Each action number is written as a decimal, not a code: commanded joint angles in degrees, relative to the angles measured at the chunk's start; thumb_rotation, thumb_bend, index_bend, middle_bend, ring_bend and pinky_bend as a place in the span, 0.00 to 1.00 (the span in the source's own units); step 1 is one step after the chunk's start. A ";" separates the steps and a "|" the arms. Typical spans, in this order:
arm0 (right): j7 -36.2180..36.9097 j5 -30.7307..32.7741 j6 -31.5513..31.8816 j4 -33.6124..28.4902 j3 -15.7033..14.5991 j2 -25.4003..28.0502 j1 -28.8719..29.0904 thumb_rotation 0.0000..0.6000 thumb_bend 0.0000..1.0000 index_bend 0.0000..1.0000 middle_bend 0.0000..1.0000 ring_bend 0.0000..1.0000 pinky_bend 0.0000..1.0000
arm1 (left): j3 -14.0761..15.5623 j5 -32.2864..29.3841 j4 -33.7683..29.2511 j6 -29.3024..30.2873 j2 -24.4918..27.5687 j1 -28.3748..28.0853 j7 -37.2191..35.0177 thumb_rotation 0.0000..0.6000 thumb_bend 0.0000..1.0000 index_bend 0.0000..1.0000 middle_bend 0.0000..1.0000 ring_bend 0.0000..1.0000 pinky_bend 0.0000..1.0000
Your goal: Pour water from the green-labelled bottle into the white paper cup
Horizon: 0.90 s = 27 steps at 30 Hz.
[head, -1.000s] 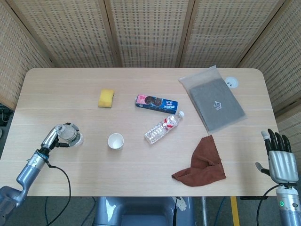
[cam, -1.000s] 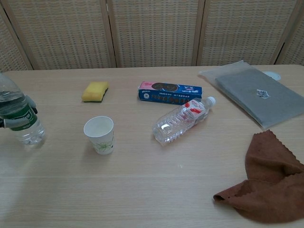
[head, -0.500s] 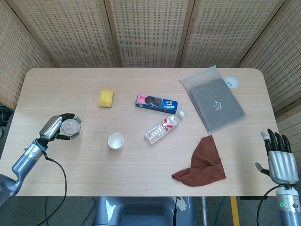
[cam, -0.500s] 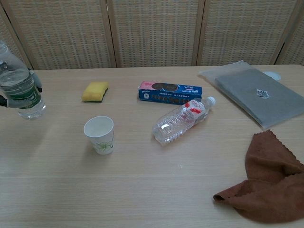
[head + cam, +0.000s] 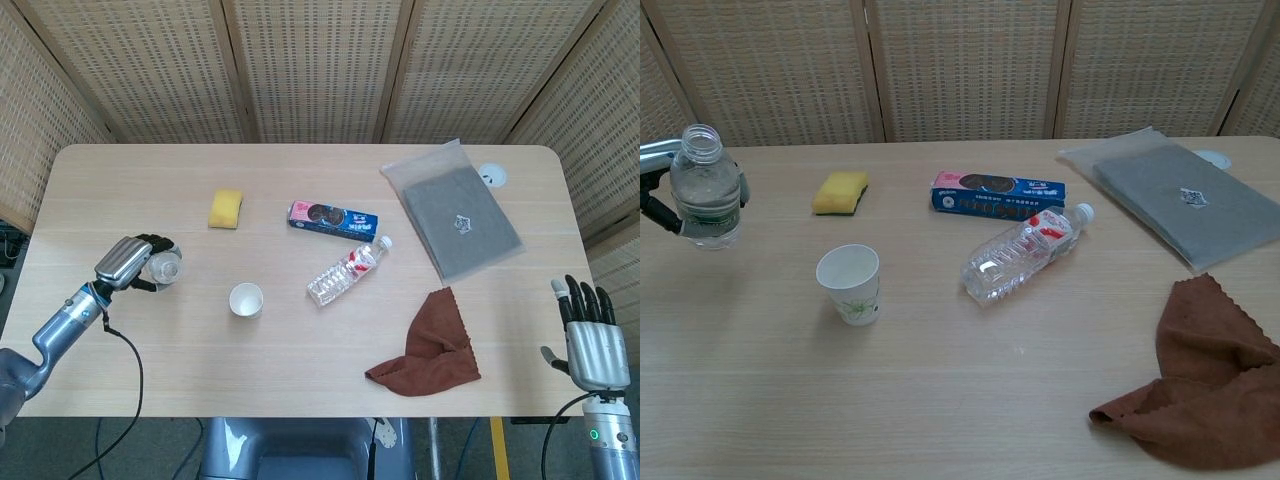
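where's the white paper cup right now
The white paper cup stands upright on the table's left half in both views, in front of the yellow sponge and left of the lying clear bottle.

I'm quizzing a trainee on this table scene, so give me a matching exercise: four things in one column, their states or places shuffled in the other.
Things:
1. green-labelled bottle
2. white paper cup
3. red-labelled bottle
4. brown cloth

States:
A. lying on its side, capped
B. crumpled near the right front edge
C. upright, uncapped, held by the left hand
D. standing upright, open mouth up

Pairs: 1-C, 2-D, 3-A, 4-B
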 commanded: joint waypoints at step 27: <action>-0.58 0.97 -0.95 0.63 0.06 -0.45 0.38 1.00 0.00 0.00 0.00 0.00 0.00 | 2.27 1.66 0.06 -4.09 -1.57 -5.07 12.88 1.00 0.46 0.65 0.45 0.35 0.43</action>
